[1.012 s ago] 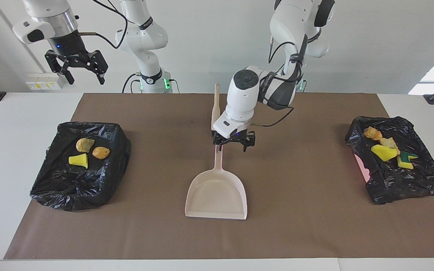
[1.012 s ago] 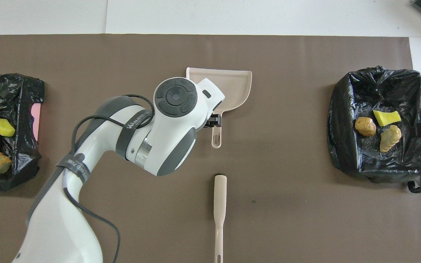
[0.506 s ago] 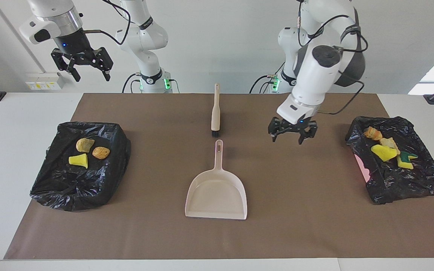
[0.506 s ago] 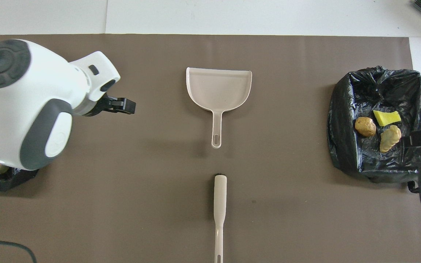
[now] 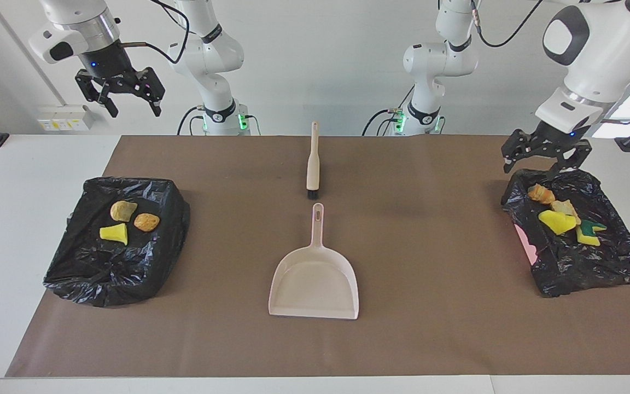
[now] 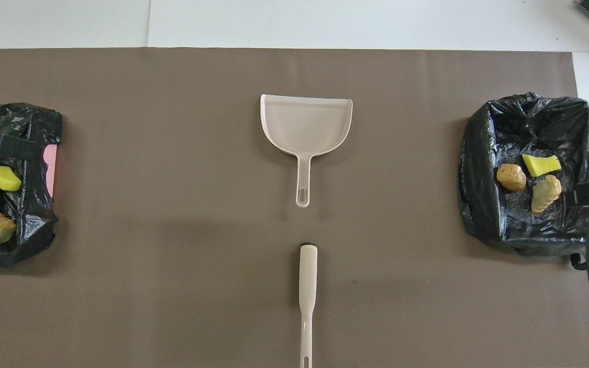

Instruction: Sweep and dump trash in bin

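The left gripper, wide open and empty, has swung from the smooth beige plastic dustpan to hover over the crinkled black bag-lined bin; lumpy yellow and tan trash lies below it. The right gripper waits open.

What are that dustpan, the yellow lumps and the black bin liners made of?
The dustpan looks like moulded plastic: smooth, matte beige, one piece with its handle. The yellow lumps seem to be foam sponge, with a dull, soft-looking surface. The bin liners look like thin plastic film, crinkled and glossy.
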`<action>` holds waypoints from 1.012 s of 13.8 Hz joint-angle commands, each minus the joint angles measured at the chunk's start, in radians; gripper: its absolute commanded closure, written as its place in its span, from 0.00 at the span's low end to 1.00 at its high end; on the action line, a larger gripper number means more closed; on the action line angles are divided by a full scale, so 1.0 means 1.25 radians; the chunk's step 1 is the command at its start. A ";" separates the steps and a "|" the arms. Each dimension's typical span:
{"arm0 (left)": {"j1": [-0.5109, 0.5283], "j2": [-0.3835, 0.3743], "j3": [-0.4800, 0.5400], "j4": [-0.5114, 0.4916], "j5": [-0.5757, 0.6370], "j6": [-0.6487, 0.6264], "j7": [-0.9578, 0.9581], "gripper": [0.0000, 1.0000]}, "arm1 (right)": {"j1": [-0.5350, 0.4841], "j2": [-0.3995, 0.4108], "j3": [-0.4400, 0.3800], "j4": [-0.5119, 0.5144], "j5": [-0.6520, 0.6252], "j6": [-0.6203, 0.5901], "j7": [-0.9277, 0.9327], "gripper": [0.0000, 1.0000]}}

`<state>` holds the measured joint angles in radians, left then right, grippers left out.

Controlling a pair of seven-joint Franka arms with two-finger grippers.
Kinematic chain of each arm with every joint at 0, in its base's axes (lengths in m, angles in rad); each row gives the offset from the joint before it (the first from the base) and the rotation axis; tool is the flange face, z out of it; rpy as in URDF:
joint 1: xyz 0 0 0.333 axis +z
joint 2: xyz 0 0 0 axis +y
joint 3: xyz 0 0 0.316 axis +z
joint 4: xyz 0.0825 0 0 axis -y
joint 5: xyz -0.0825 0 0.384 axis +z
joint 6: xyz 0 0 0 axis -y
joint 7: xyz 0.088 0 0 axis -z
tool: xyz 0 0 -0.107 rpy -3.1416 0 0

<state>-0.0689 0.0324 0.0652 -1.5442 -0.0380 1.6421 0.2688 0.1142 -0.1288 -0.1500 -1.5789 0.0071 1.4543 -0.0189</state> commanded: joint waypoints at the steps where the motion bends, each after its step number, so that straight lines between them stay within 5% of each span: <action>1: 0.021 0.002 -0.009 0.068 0.006 -0.130 0.003 0.00 | -0.001 -0.014 0.005 -0.012 -0.020 0.001 0.010 0.00; 6: 0.022 -0.003 -0.010 0.178 0.003 -0.267 0.001 0.00 | -0.002 -0.014 0.002 -0.009 -0.009 -0.003 0.010 0.00; 14: 0.017 -0.111 -0.015 0.052 0.002 -0.235 -0.046 0.00 | -0.001 -0.014 0.005 -0.009 -0.006 -0.004 0.010 0.00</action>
<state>-0.0563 -0.0672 0.0588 -1.4220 -0.0381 1.3248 0.2462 0.1144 -0.1294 -0.1493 -1.5789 -0.0005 1.4543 -0.0189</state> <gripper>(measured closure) 0.000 0.000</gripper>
